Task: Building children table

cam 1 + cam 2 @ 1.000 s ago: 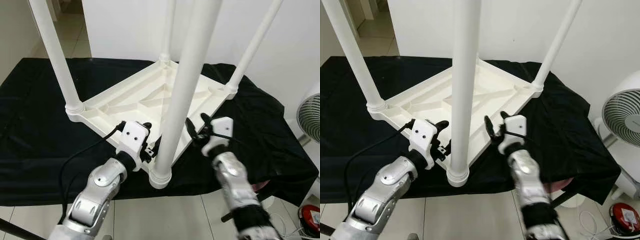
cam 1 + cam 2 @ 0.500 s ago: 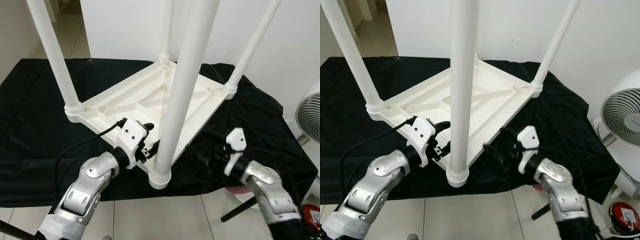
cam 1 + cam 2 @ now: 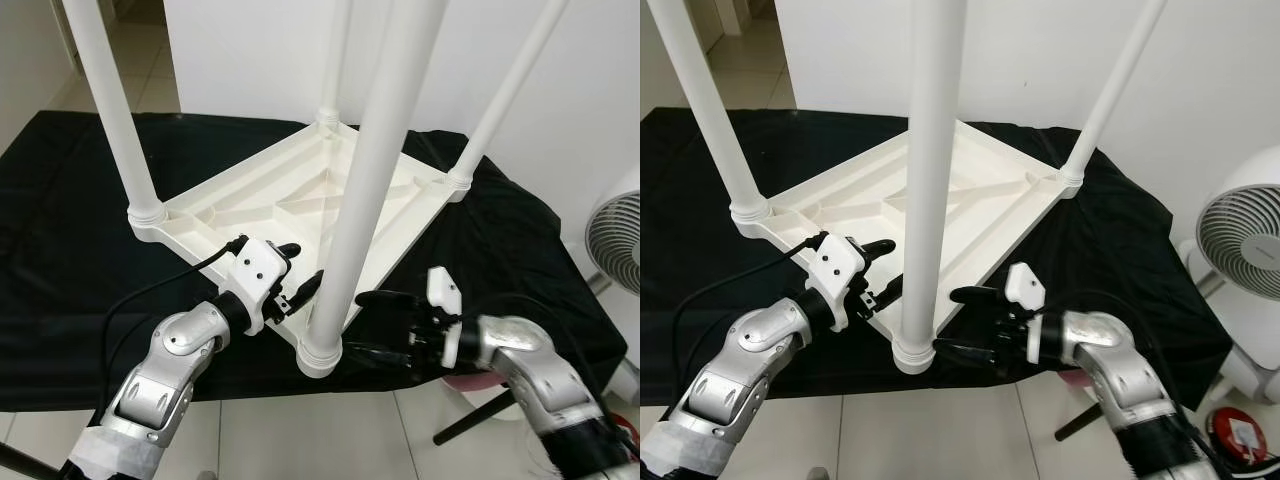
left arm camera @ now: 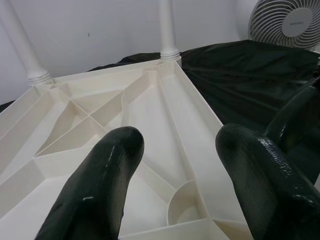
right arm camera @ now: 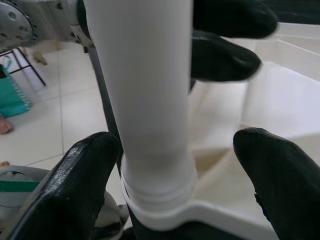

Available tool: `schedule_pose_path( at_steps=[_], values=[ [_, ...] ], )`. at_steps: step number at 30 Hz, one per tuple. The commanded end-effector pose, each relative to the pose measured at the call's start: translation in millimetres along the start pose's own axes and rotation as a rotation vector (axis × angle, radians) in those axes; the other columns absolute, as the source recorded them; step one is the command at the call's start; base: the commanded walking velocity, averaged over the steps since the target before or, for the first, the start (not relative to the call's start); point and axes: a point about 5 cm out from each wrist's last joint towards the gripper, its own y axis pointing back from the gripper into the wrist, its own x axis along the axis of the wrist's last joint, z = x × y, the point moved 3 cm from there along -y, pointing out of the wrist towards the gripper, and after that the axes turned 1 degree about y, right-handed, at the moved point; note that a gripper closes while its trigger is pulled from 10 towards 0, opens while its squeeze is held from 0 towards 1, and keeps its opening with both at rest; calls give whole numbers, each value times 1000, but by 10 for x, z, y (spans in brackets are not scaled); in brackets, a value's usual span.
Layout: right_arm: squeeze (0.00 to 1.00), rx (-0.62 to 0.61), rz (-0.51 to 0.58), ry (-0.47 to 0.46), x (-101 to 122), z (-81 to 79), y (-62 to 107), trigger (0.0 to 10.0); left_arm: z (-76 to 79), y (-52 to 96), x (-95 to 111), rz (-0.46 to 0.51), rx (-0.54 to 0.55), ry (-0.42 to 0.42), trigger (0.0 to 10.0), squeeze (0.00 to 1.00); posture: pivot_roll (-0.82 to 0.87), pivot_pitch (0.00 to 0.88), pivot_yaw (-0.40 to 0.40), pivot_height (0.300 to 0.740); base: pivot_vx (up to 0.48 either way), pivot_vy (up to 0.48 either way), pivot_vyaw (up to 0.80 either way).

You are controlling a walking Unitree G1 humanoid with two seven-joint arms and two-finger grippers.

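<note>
Currently, in the left eye view, the upturned white table top point(image 3: 300, 195) is lying on a black cloth point(image 3: 70, 240) with four legs standing up from its corners; the nearest leg point(image 3: 365, 190) is seated in the corner socket closest to the robot. The left gripper point(image 3: 300, 285) is reaching in at that corner, its fingers spread, one above the rim and one low beside the leg. The right gripper point(image 3: 365, 325) is coming in from the other side with its fingers apart, level with the leg's collar point(image 3: 321, 352).

In the right eye view, the same arrangement is showing, with a white fan point(image 3: 1240, 230) standing off to the right, well apart from the work.

In the left wrist view, the two black fingers point(image 4: 95, 195) are standing wide open over the ribbed underside of the table top, gripping nothing.

In the right wrist view, the open fingers point(image 5: 75, 185) are pointing at the nearest leg just above its collar, not yet pressing on it.

Judgement: the step in hand appears to be securing this leg. To do it well, the right gripper should be closing squarely on the round shaft, above the collar, while the left is steadying the rim so the top is not sliding on the cloth. A skewed grip risks slipping on the smooth plastic.
</note>
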Motion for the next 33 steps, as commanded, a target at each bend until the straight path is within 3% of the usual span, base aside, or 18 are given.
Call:
schedule_pose_path(
  at_steps=[1, 9, 10, 11, 12, 13, 14, 15, 23, 27, 29, 33],
  values=[
    [0, 5, -20, 0, -40, 14, -14, 10000, 38, -12, -34, -10, -34, -3, 10000, 0, 48, 0, -113, 740, 0, 0, 0],
    [0, 13, 16, -18, -111, 50, -289, 10000, -21, 8, -57, -22, 1, -29, 10000, 0, 70, 0, -130, 740, 0, 0, 0],
    [0, -11, 22, -26, -152, 68, -330, 9216, -34, 12, -48, -20, 13, -27, 10000, 0, 72, 0, -130, 740, 0, 0, 0],
    [0, -29, 28, -39, -164, 84, -344, 4941, -38, 12, -42, -17, 16, -28, 10000, 0, 73, 0, -131, 740, 0, 0, 0],
    [0, -29, 28, -39, -164, 84, -344, 4941, -38, 12, -42, -17, 16, -28, 10000, 0, 73, 0, -131, 740, 0, 0, 0],
    [0, -42, 33, -47, -173, 98, -354, 3373, -40, 12, -37, -15, 19, -28, 10000, 0, 73, 0, -131, 740, 0, 0, 0],
    [0, -42, 33, -47, -173, 98, -354, 3373, -40, 12, -37, -15, 19, -28, 10000, 0, 73, 0, -131, 740, 0, 0, 0],
    [0, -68, 40, -46, -173, 124, -362, 0, -44, 10, -29, -12, 21, -28, 10000, 0, 73, 0, -131, 740, 0, 0, 0],
    [0, -176, 102, -74, -118, 156, -365, 0, -34, -5, -16, -3, 24, -31, 10000, 0, 61, 0, -134, 740, 0, 0, 0],
    [0, -322, 118, -105, -123, 154, -376, 0, -26, -14, -7, 1, 23, -32, 10000, 0, 56, 0, -139, 740, 0, 0, 0],
    [0, -490, 99, -125, -168, 195, -374, 0, -37, -18, -4, 3, 27, -30, 10000, 0, 46, 0, -141, 740, 0, 0, 0],
    [0, -679, 60, -123, -229, 262, -341, 0, -44, -28, -4, 5, 32, -26, 10000, 0, 42, 0, -141, 740, 0, 0, 0]
  ],
)
